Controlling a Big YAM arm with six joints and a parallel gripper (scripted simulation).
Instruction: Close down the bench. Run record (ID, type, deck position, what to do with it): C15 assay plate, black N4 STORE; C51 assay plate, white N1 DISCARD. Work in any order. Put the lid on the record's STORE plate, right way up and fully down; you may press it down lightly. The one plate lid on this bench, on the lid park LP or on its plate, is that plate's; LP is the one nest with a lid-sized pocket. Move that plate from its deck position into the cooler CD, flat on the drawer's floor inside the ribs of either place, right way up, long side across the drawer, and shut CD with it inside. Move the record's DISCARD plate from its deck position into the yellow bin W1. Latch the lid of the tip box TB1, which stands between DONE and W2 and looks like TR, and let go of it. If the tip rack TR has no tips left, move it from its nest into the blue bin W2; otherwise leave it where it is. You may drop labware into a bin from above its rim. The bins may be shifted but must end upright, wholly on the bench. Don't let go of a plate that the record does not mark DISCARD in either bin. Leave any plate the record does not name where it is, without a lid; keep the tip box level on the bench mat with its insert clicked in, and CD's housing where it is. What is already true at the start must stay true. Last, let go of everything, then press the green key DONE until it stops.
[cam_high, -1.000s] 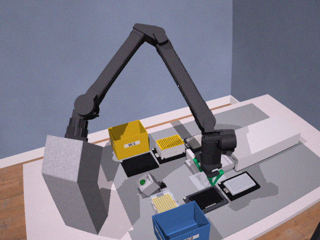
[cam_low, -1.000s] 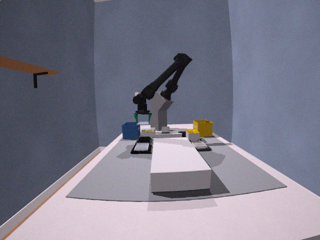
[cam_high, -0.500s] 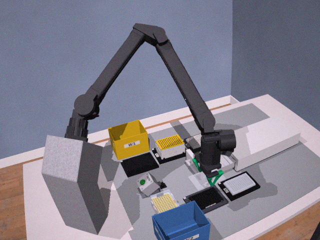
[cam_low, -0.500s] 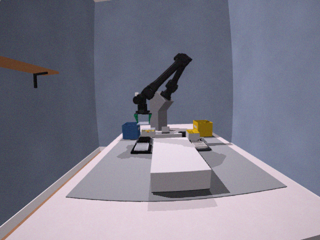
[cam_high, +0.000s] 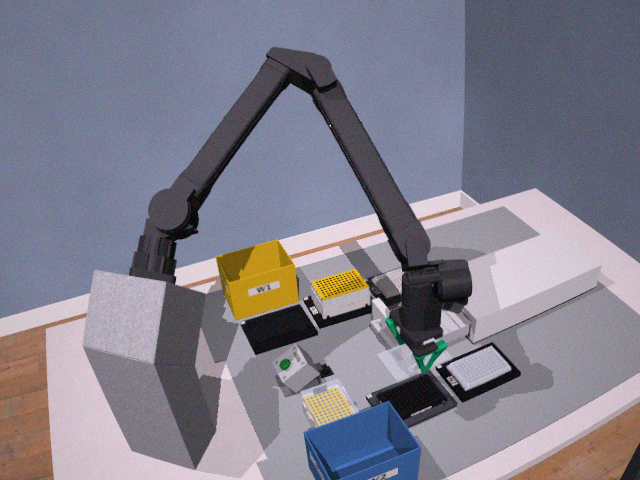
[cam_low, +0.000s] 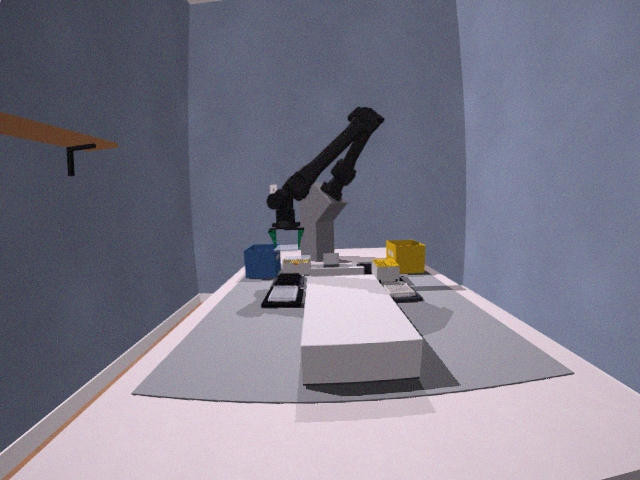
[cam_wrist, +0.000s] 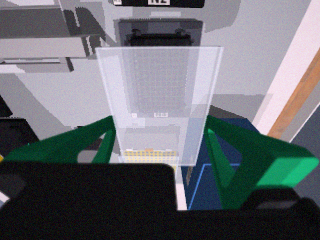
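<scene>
Translucent frosted plastic lid (cam_wrist: 159, 100), matt green plastic fingers, speckled grey stone-like pedestal (cam_high: 124, 315), wood-grain floor (cam_high: 20, 361)

Blue-grey walls (cam_low: 320, 67) are enclosing the room, meeting at a corner behind the white table (cam_low: 330, 444). A wooden shelf (cam_low: 46, 133) on a black bracket (cam_low: 72, 157) is sticking out from the left wall. A wooden floor (cam_high: 23, 372) is showing beside the table. A grey mat (cam_low: 232, 356) is covering the table's middle, and hard shadows are falling across it.
</scene>
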